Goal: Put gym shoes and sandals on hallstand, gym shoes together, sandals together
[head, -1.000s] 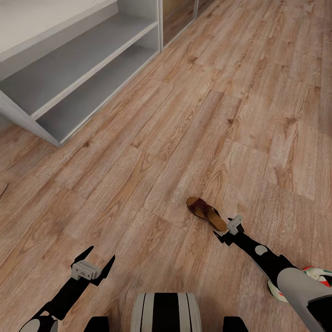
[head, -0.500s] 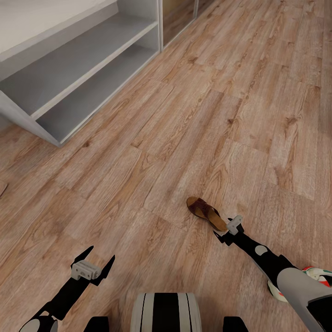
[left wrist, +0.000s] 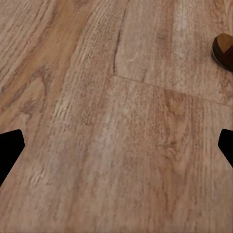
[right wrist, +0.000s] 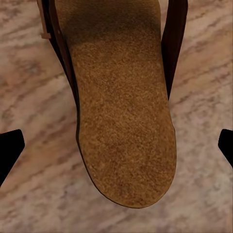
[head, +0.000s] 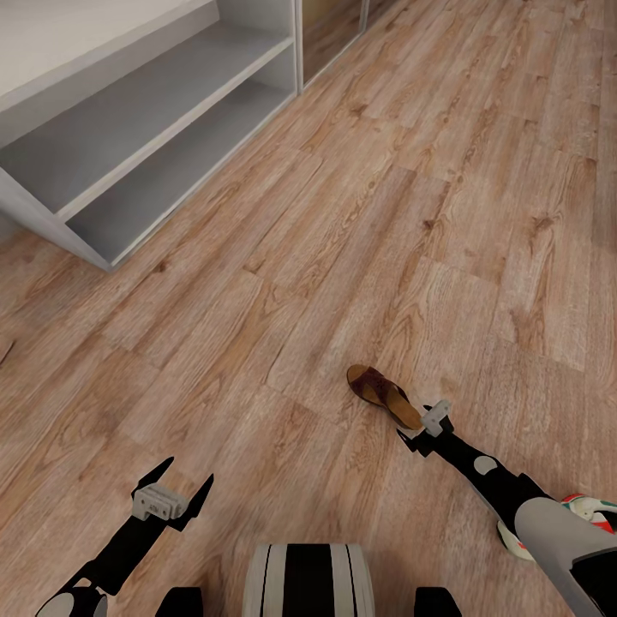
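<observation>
— What can't you make out?
— My right arm covers most of a gym shoe (head: 591,507) at the head view's right edge. The hallstand (head: 128,128) is cut off at the top and left.
— And the sandal (head: 383,396)?
— My right gripper (head: 417,436) hides its heel end; the left wrist view catches only its tip (left wrist: 224,48)

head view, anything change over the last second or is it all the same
Nothing visibly changed. The right gripper still sits open at the heel end of the sandal on the corridor floor, not closed on it. The left gripper still hangs open over bare planks. A gym shoe remains beside the right arm, and the hallstand shelves are as before.
</observation>
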You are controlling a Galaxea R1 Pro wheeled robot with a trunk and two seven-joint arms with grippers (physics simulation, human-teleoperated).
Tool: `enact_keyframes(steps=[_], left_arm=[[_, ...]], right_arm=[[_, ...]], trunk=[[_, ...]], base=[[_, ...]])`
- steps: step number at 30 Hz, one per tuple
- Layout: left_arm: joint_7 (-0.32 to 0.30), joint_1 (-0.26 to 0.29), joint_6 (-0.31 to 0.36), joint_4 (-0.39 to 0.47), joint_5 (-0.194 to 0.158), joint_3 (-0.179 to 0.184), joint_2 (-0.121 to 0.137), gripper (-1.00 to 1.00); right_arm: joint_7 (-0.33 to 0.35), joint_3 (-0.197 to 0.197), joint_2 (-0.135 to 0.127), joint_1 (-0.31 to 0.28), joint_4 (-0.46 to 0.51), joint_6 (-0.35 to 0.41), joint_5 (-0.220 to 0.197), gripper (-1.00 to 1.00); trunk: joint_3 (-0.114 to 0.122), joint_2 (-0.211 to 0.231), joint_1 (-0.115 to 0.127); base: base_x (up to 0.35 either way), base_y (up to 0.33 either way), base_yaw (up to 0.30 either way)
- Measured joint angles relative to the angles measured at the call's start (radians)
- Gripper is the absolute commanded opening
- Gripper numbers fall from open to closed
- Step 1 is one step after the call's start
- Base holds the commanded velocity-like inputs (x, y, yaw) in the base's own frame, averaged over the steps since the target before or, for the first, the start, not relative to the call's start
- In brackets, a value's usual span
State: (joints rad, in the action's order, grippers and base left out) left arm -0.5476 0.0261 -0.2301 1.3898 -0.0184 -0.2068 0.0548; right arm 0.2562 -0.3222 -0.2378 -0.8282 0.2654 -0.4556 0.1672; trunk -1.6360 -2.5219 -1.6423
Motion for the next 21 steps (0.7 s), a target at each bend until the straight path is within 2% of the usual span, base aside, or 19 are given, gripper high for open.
enact_keyframes(steps=[21], left_arm=[[0.000, 0.000, 0.000, 0.000, 0.000, 0.000, 0.000, 1.00]], right_arm=[[-0.001, 0.001, -0.002, 0.000, 0.000, 0.000, -0.001, 1.00]], trunk=[[-0.017, 0.000, 0.000]], base=[[0.000, 0.000, 0.000]])
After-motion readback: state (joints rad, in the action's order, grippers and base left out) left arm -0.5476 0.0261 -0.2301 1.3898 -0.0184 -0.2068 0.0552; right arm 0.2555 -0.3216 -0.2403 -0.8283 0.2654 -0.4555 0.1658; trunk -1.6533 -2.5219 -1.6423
